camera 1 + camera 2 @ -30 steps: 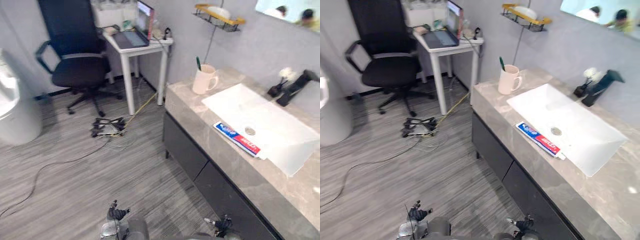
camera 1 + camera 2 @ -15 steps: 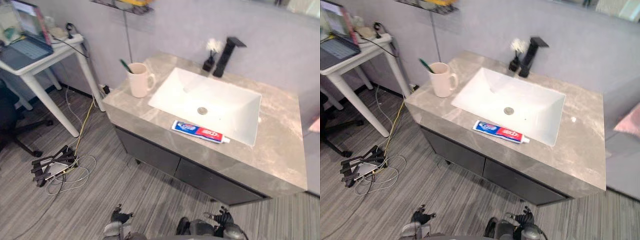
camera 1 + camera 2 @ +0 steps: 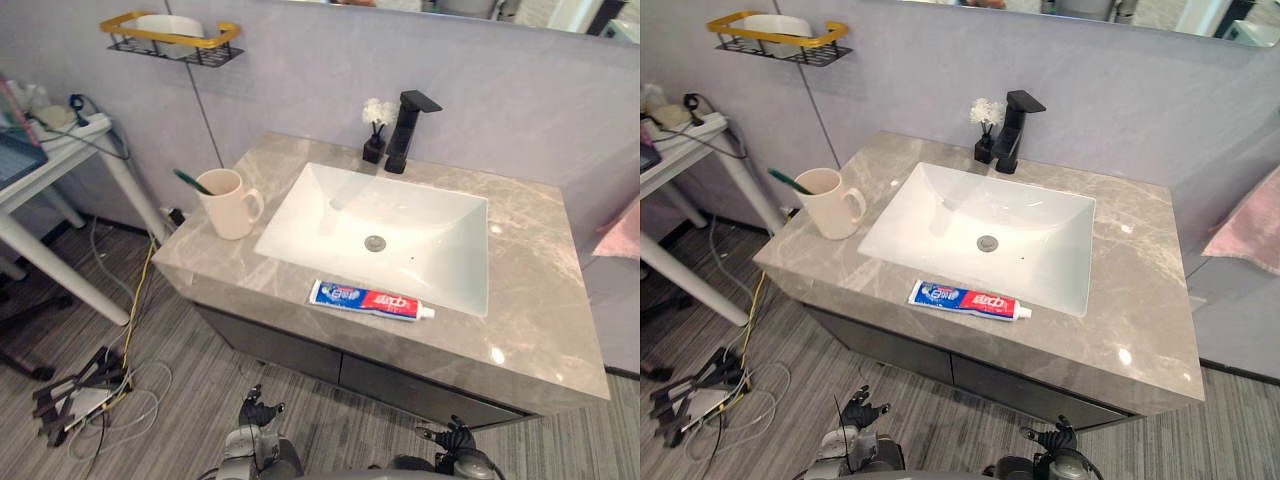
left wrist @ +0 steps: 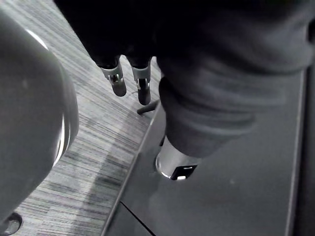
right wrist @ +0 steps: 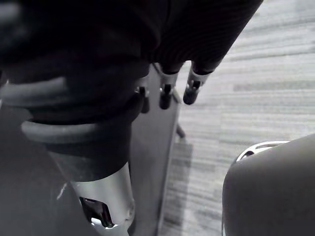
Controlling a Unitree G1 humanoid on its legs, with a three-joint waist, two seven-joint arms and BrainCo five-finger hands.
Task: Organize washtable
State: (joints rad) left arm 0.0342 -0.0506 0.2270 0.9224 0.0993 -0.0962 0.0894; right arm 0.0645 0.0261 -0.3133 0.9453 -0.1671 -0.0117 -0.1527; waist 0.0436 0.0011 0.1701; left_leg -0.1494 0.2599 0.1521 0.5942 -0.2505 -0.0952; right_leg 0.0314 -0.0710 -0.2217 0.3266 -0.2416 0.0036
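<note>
Nothing's done yet: your toothpaste (image 3: 370, 299) lies loose along the front edge of the countertop (image 3: 540, 250), and your left hand (image 3: 258, 412) and right hand (image 3: 452, 438) hang slack-fingered, empty

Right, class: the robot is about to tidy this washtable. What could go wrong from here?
1. The toothpaste tube lies on the narrow counter strip between the sink and the front edge; a clumsy grasp could nudge it either way.
2. The mug stands near the counter's left corner with a toothbrush leaning out; a bump might tip it.
3. The small flower vase sits right beside the black faucet and could topple.
</note>
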